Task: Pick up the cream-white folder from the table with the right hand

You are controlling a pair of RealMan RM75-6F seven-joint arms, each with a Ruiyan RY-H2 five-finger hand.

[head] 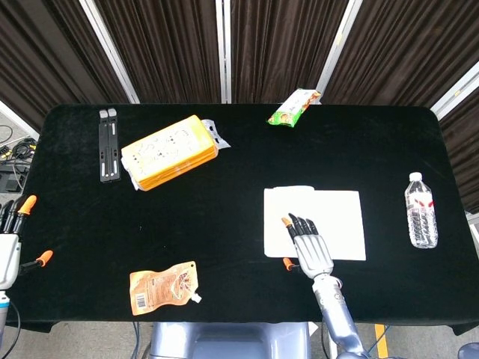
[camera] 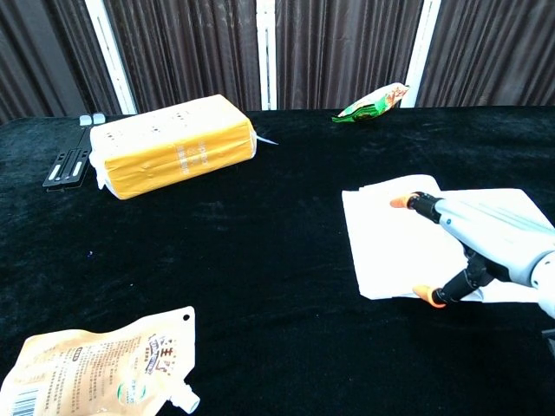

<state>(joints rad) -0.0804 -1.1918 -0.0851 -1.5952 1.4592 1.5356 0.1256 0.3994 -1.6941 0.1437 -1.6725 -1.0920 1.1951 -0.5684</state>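
The cream-white folder (head: 329, 209) (camera: 386, 238) lies flat on the black table, right of centre, with its far left corner slightly raised. My right hand (head: 309, 247) (camera: 486, 247) hovers over the folder's near left part, fingers spread and pointing away from me, thumb out past the folder's near edge. It holds nothing; whether it touches the folder I cannot tell. My left hand (head: 9, 239) shows only at the far left edge of the head view, off the table, fingers apart and empty.
A yellow packet (head: 169, 152) (camera: 173, 146) and a black bar-shaped object (head: 109, 143) lie at the back left. A green snack bag (head: 294, 106) (camera: 373, 101) sits at the back, a water bottle (head: 420, 210) lies right of the folder, an orange pouch (head: 163, 286) (camera: 91, 368) lies near the front left.
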